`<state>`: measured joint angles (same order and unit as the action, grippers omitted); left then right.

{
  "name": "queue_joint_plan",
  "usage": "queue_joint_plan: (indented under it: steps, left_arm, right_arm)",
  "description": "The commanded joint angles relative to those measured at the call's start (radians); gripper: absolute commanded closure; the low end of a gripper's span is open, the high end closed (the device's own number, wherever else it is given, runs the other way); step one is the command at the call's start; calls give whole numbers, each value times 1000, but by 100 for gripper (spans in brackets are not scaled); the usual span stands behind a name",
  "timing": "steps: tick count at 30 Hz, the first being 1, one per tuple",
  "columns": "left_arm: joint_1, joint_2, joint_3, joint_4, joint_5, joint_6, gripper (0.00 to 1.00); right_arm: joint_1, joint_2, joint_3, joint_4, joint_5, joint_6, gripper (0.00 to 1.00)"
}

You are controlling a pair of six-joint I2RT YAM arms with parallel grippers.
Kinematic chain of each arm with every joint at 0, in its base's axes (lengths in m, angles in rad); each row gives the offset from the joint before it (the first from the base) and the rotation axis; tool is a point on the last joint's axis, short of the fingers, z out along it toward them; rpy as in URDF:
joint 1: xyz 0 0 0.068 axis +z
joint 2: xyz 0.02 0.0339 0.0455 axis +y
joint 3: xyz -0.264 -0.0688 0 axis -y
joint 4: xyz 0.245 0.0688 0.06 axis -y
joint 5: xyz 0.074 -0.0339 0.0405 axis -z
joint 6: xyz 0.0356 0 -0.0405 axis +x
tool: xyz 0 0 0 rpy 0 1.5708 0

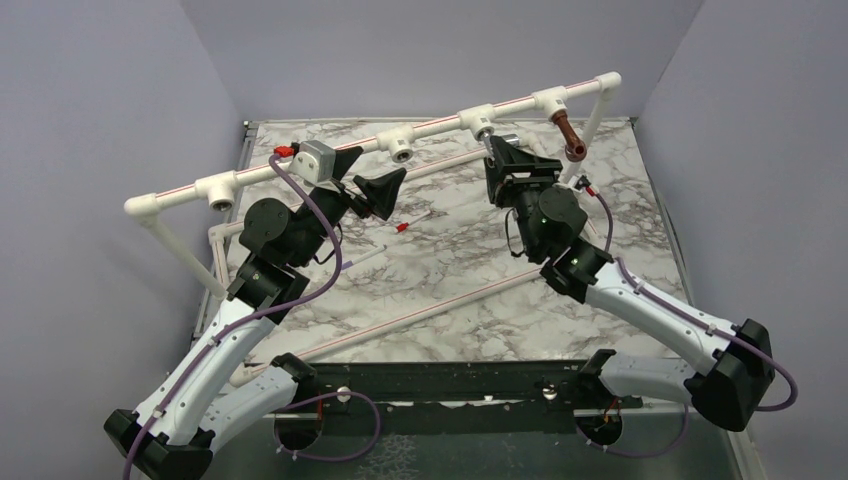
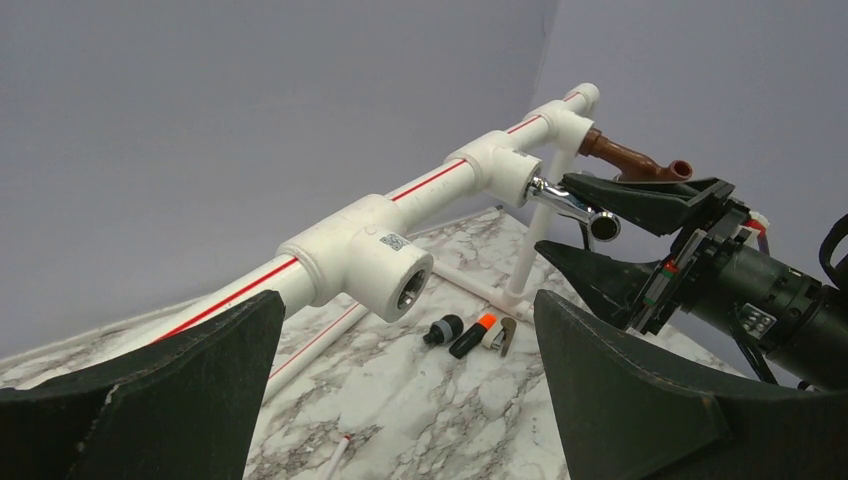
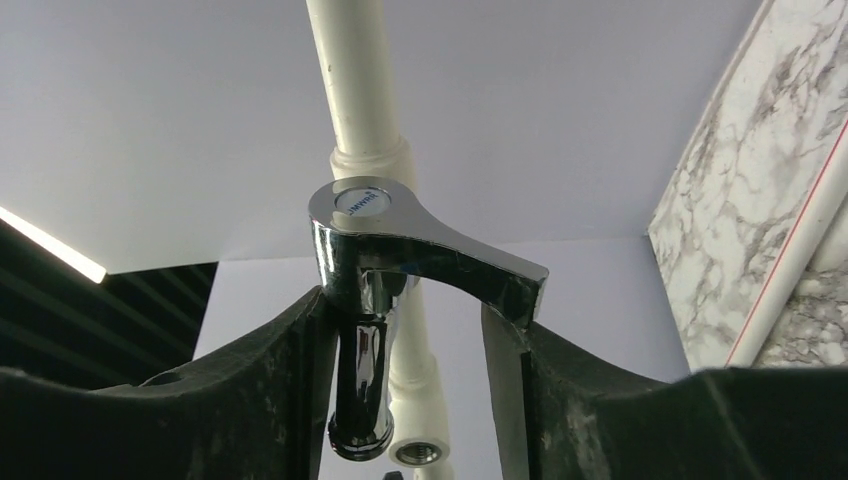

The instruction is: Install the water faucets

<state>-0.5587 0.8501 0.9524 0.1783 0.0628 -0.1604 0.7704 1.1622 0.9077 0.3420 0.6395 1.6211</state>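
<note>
The chrome faucet (image 3: pixel 362 290) sits with its threaded end at a white tee socket (image 1: pixel 478 120) on the raised pipe. My right gripper (image 3: pixel 405 320) is opening around it: one finger lies against its body, the other against the tip of its lever handle. The same gripper shows in the left wrist view (image 2: pixel 572 205) and in the top view (image 1: pixel 488 138). The reddish-brown faucet (image 1: pixel 570 135) hangs from the tee socket at the pipe's right end. My left gripper (image 1: pixel 368 185) is open and empty, held in the air in front of another tee socket (image 2: pixel 385 270).
Two tee sockets (image 1: pixel 401 148) (image 1: pixel 218 192) stand empty on the pipe. Small parts lie on the marble: a black fitting (image 2: pixel 443 330), a black and orange piece (image 2: pixel 472 335) and a red-tipped stick (image 1: pixel 405 227). A long thin rod (image 1: pixel 420 310) crosses the table. Grey walls enclose three sides.
</note>
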Motion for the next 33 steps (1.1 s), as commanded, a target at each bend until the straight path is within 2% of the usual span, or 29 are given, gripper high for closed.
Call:
queue_joint_plan:
  steps: [1, 5, 16, 20, 26, 33]
  left_arm:
    - [-4, -7, -9, 22, 0, 1, 4]
    - [-4, -7, -9, 21, -3, 2, 4]
    - [-4, 1, -7, 18, -6, 2, 4]
    - [-4, 2, -7, 18, -6, 2, 4]
    - [-4, 3, -7, 19, -7, 4, 4]
    - [-4, 2, -7, 18, -6, 3, 4]
  right_arm:
    - [4, -39, -40, -156, -20, -78, 40]
    - [4, -97, -62, -152, -53, -136, 34]
    - [4, -247, -100, -207, -78, -299, 32]
    - [4, -285, -79, -179, -115, -517, 31]
    - [4, -307, -3, -140, -273, -927, 31]
    - [4, -281, 104, -209, -384, -1333, 31]
